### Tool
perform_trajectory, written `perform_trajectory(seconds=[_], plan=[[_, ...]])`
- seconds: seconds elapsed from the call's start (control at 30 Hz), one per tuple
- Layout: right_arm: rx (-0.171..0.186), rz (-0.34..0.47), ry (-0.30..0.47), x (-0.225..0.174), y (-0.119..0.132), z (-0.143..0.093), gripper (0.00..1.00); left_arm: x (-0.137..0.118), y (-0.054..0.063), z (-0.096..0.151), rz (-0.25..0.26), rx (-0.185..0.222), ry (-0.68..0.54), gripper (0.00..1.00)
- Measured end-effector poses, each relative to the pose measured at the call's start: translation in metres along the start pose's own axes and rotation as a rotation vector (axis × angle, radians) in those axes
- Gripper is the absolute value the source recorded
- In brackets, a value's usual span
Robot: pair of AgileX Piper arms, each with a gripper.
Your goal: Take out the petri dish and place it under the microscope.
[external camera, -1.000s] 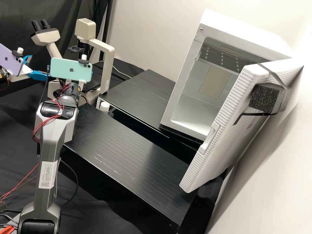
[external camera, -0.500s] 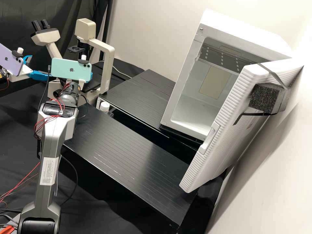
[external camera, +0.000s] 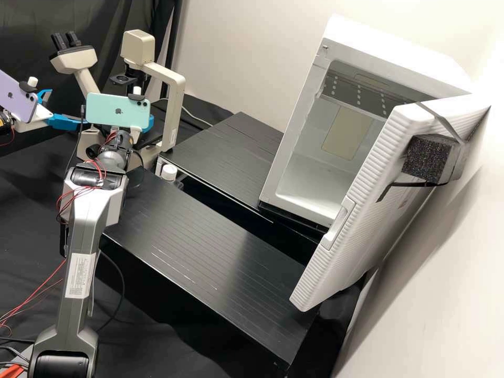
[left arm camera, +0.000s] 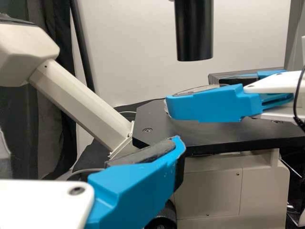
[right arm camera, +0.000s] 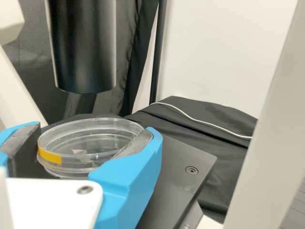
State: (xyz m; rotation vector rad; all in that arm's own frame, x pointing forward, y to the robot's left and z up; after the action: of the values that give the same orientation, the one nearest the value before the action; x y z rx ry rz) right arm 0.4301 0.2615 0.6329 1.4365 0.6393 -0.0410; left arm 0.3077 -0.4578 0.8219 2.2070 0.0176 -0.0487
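- Dish out: my right claw (right arm camera: 94,131) grips the petri dish (right arm camera: 88,143) above the microscope stage (right arm camera: 190,155), high view's upper left.
- Remaining: lowering, release; my left claw (external camera: 64,108) gapes.

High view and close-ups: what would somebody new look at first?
Probably the big white cabinet, its door open, on the high view's right. Next comes the mint-green phone on an arm in front of the microscope. In the right wrist view, it's the clear petri dish with yellow tape, held by the right end effector over the black stage.
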Motion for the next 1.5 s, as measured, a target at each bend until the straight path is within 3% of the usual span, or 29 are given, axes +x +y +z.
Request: perform_trajectory(seconds=[0.13,0.3,0.57,0.87,1.07,1.27,1.37,1.5], plan=[[-0.01,-0.008,-0.015,0.003,-0.005,0.005,1.0,0.0,0.0,0.0,0.0,0.0,0.0,1.0],[0.011,-0.009,-0.033,0.005,-0.007,0.011,1.0,0.0,0.0,0.0,0.0,0.0,0.0,1.0],[0.012,0.009,-0.035,0.001,-0.006,0.016,1.0,0.0,0.0,0.0,0.0,0.0,0.0,1.0],[0.004,-0.022,0.016,-0.027,-0.003,0.01,1.0,0.0,0.0,0.0,0.0,0.0,0.0,1.0],[0.012,0.003,0.089,-0.069,-0.006,0.009,1.0,0.0,0.0,0.0,0.0,0.0,0.0,1.0],[0.011,0.162,0.224,-0.146,-0.003,0.006,1.0,0.0,0.0,0.0,0.0,0.0,0.0,1.0],[-0.028,0.271,0.233,-0.196,0.0,0.005,1.0,0.0,0.0,0.0,0.0,0.0,0.0,1.0],[-0.089,0.303,0.196,-0.25,-0.003,0.006,1.0,0.0,0.0,0.0,0.0,0.0,0.0,1.0]])
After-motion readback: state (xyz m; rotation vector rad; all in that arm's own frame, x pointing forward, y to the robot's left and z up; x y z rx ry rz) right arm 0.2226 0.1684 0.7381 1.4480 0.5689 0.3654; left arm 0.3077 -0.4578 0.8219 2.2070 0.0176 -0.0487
